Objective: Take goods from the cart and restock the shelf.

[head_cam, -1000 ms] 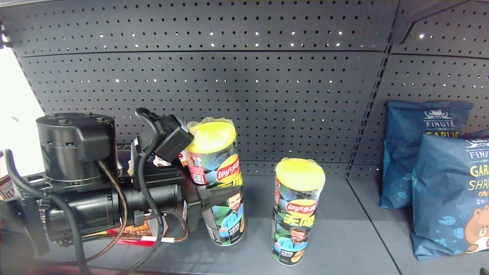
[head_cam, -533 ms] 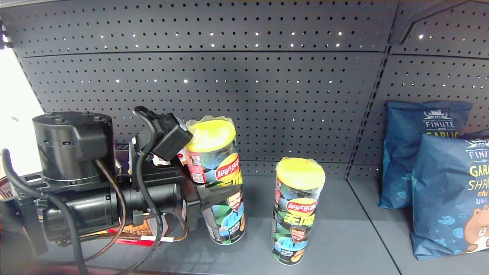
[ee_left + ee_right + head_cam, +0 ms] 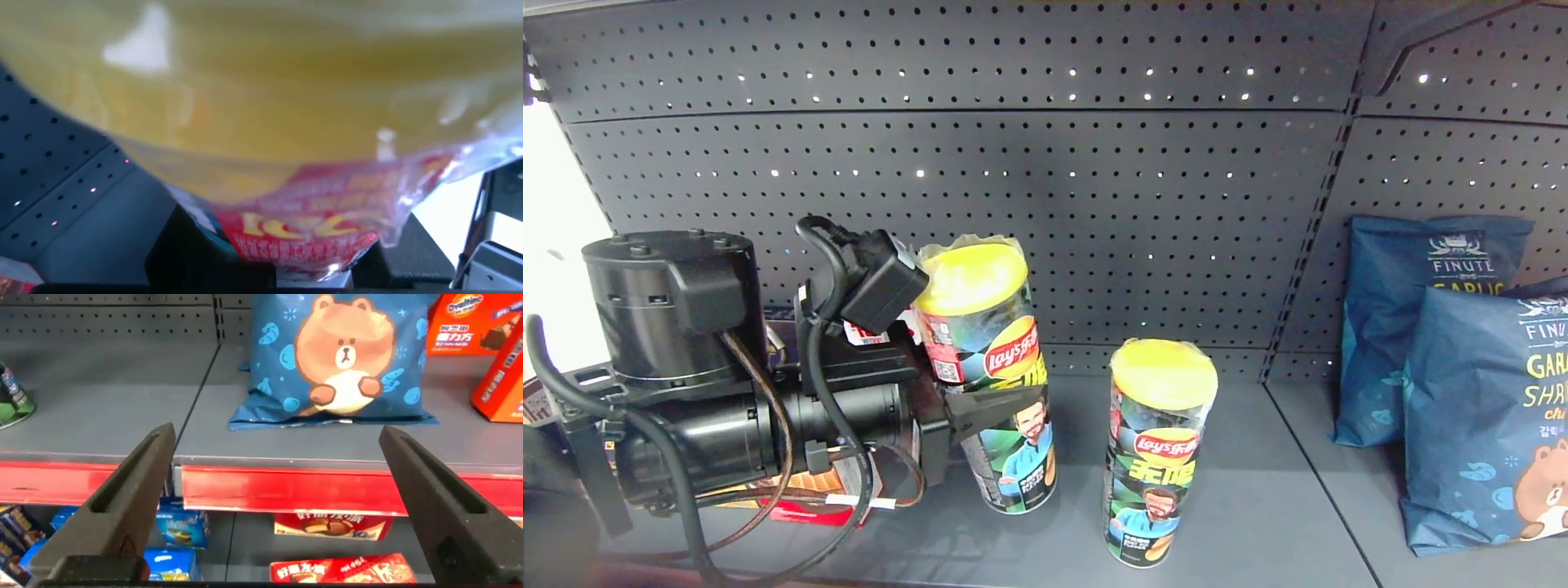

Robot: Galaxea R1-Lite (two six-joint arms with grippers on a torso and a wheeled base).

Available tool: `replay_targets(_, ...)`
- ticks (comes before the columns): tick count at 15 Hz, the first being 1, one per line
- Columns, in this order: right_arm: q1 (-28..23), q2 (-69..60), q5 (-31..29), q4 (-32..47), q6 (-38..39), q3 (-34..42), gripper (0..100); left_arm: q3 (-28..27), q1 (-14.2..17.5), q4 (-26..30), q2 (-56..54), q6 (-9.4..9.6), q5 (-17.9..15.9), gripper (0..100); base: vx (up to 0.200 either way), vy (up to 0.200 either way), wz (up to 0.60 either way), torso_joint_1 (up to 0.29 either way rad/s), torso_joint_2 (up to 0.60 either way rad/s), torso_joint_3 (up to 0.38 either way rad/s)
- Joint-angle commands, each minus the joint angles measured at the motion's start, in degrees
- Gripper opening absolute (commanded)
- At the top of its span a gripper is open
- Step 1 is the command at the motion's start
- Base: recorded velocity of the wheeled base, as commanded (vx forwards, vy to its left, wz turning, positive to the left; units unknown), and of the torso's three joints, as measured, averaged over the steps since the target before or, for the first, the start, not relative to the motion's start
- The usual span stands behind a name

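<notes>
Left gripper clamps a yellow-lidded chip can, red oval logo and a man on its label, tilted just left of the standing can on the shelf. Right gripper gapes wide, holding nothing.

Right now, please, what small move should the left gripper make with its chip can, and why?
Probably tip the chip can upright and set it on the shelf before releasing: the left gripper is shut on it, and its top leans away from the second can.
</notes>
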State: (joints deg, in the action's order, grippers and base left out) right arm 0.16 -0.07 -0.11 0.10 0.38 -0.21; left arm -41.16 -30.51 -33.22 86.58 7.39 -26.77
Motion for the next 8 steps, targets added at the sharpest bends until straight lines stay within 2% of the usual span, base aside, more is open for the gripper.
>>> replay_targets(1, 0.0, 0.1, 0.0, 0.0, 0.0, 0.2, 100, -0.2, 0.1, 0.0, 0.3, 0.0, -0.2, 0, 0.0, 0.0, 0.0, 0.0, 0.0, 0.0)
replay_targets(3, 0.0, 0.1, 0.0, 0.0, 0.0, 0.2, 100, -1.1, 0.5, 0.1, 0.6, 0.0, 0.0, 0, 0.0, 0.0, 0.0, 0.0, 0.0, 0.0)
replay_targets(5, 0.0, 0.1, 0.0, 0.0, 0.0, 0.2, 100, -4.7, 2.6, 0.5, 1.0, 0.0, -0.5, 0, 0.0, 0.0, 0.0, 0.0, 0.0, 0.0)
replay_targets(6, 0.0, 0.1, 0.0, 0.0, 0.0, 0.2, 100, -6.8, 3.7, 1.1, 1.0, 0.0, -1.4, 0, 0.0, 0.0, 0.0, 0.0, 0.0, 0.0)
replay_targets(7, 0.0, 0.1, 0.0, 0.0, 0.0, 0.2, 100, -8.4, 4.7, 1.7, 1.6, 0.96, -2.8, 0, 0.0, 0.0, 0.0, 0.0, 0.0, 0.0)
replay_targets(8, 0.0, 0.1, 0.0, 0.0, 0.0, 0.2, 100, -9.8, 7.1, 2.5, 2.8, 1.23, -6.3, 0, 0.0, 0.0, 0.0, 0.0, 0.0, 0.0)
